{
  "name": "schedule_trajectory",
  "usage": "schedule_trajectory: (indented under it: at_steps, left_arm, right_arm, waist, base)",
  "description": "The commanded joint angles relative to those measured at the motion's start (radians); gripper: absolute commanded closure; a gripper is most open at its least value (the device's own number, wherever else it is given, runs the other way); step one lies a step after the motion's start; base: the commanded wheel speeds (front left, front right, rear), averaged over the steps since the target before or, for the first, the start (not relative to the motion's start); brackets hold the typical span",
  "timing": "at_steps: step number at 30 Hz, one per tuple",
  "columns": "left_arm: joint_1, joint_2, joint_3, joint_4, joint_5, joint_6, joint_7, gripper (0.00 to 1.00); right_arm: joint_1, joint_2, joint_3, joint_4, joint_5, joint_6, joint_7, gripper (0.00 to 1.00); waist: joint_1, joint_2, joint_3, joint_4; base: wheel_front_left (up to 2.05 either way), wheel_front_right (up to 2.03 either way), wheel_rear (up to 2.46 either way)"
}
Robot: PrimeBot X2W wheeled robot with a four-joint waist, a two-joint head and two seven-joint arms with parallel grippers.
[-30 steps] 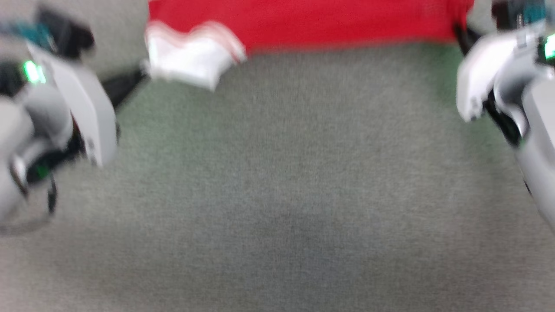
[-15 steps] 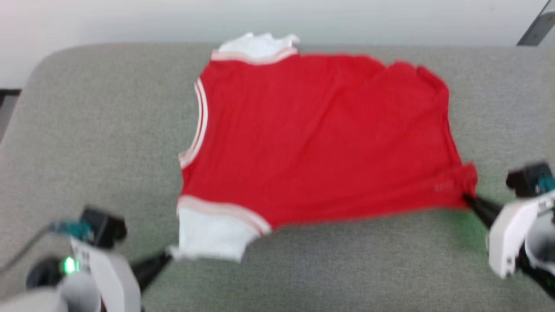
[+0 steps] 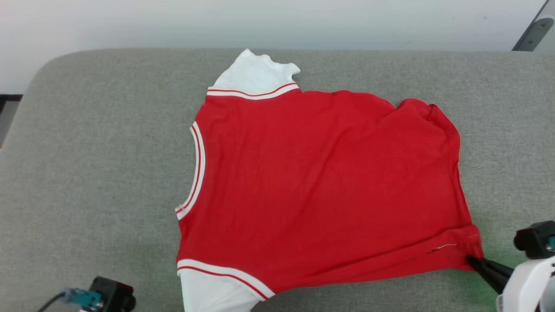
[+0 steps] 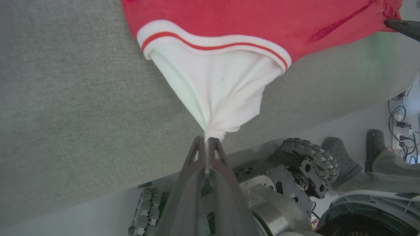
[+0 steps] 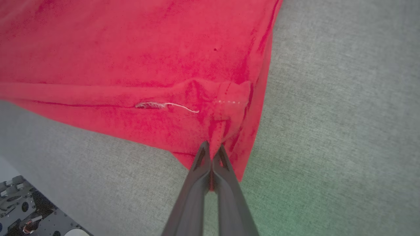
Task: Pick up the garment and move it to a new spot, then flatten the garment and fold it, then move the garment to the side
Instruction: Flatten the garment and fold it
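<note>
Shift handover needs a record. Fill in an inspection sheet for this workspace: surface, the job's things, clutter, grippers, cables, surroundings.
Surface: grey fabric pad, rounded corner, no stains seen.
Job's things: garment spread out, plain red side up, rumpled at its far hem corner.
Clutter: nothing seen.
Grippers: left gripper shut on the tip of the near white sleeve; right gripper shut on the near hem corner.
Cables: wires and plugs beside the robot.
Surroundings: pale wall behind; wheeled base and a person's dark shoe on the floor.
</note>
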Motion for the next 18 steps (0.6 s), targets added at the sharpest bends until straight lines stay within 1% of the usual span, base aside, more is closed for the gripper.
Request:
schedule_trajectory:
  at_steps: [1,7,10,12,13,16,18]
  left_arm:
    - [0.004,0.018,0.007,-0.013,-0.004,0.011,-0.005,1.00]
    - [-0.087,0.092,0.060,-0.072,0.058,0.041,0.023,1.00]
    - [-0.165,0.118,0.097,-0.078,0.106,0.031,0.070,1.00]
    - [-0.226,0.112,0.125,-0.064,0.140,0.010,0.103,1.00]
    - [-0.254,0.105,0.135,-0.047,0.158,-0.010,0.123,1.00]
    - [-0.346,0.056,0.164,0.030,0.210,-0.080,0.175,1.00]
    - [-0.399,0.009,0.173,0.107,0.231,-0.130,0.208,1.00]
  right_arm:
    - [0.023,0.008,-0.036,-0.017,0.004,-0.002,-0.004,1.00]
    - [0.027,0.033,-0.133,-0.081,-0.031,-0.002,0.004,1.00]
    - [-0.003,0.065,-0.168,-0.104,-0.060,-0.002,0.024,1.00]
    - [-0.031,0.087,-0.182,-0.112,-0.081,-0.002,0.041,1.00]
    - [-0.052,0.098,-0.187,-0.111,-0.093,-0.002,0.049,1.00]
    - [-0.115,0.122,-0.187,-0.084,-0.120,-0.002,0.072,1.00]
    - [-0.158,0.143,-0.177,-0.054,-0.146,-0.002,0.087,1.00]
  waist:
    - [0.0001,0.0000,0.003,-0.001]
    - [0.0001,0.0000,0.012,-0.009]
    - [0.0001,0.0000,0.018,-0.017]
    - [0.0001,0.0000,0.024,-0.022]
    - [0.0001,0.0000,0.027,-0.026]
    - [0.0001,0.0000,0.039,-0.035]
    - [0.0001,0.0000,0.047,-0.042]
  base:
    - [0.00,0.00,0.00]
    - [0.00,0.00,0.00]
    - [0.00,0.00,0.00]
    - [0.00,0.00,0.00]
    - [0.00,0.00,0.00]
    - [0.00,0.00,0.00]
    - [0.00,0.00,0.00]
